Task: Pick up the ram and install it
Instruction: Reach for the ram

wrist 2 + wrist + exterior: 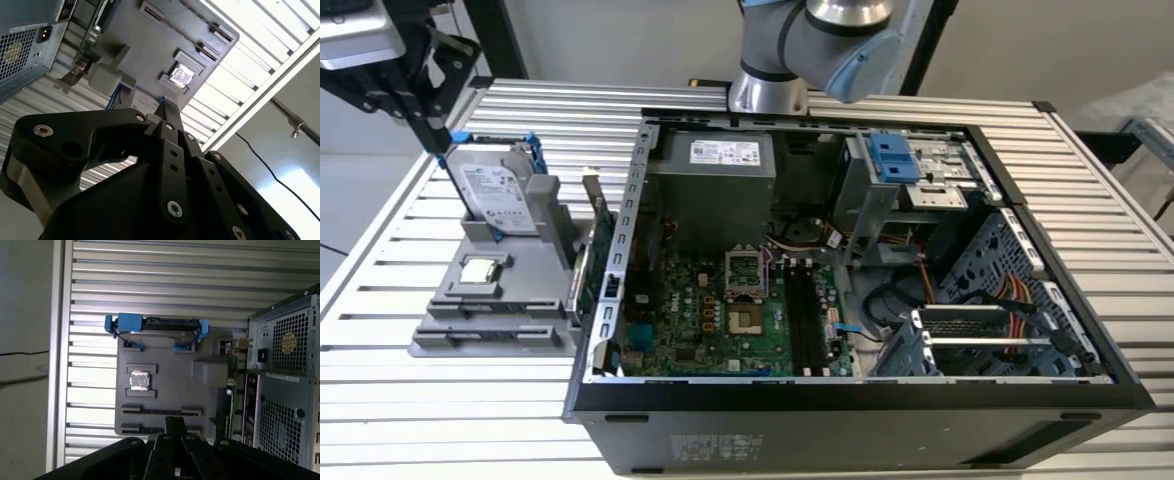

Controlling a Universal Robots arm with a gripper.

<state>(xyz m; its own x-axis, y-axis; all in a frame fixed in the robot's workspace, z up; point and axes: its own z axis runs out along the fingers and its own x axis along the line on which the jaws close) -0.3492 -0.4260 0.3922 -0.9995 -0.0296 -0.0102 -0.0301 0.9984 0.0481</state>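
Ribbed aluminium slats form the table (380, 260), which fills most of the exterior view, with a pale wall and grey floor behind it. In the first wrist view a thin dark cable (20, 353) lies on that floor past the table's edge.

At the upper left of the exterior view the black gripper (448, 138) hangs above a grey holder (454, 335). Its jaws are drawn fully together, and in both wrist views the fingertips (175, 422) meet with nothing between them.

On the holder, a silver hard drive (498, 195) in a blue frame (129, 322) stands on edge at the far end. A small square processor chip (480, 270) lies flat in a recess nearer the camera. Two long narrow slots (160, 411) cross the holder's near end.

A thin green circuit board (583, 265) with a metal bracket (591, 188) stands on edge along the holder's side, between the holder and the case.

The open black computer case (854, 405) lies on its side across the centre and the exterior view's right. Inside it are a green motherboard (707, 310), a grey power supply (707, 175) and long dark memory sockets (803, 320). Further right are a blue-latched drive cage (891, 160) and orange and red cables (1014, 295). The arm (814, 45) rises at the top centre of the frame.

I cannot tell where the ram is or how it looks. The sockets look empty, with no stick standing in them.
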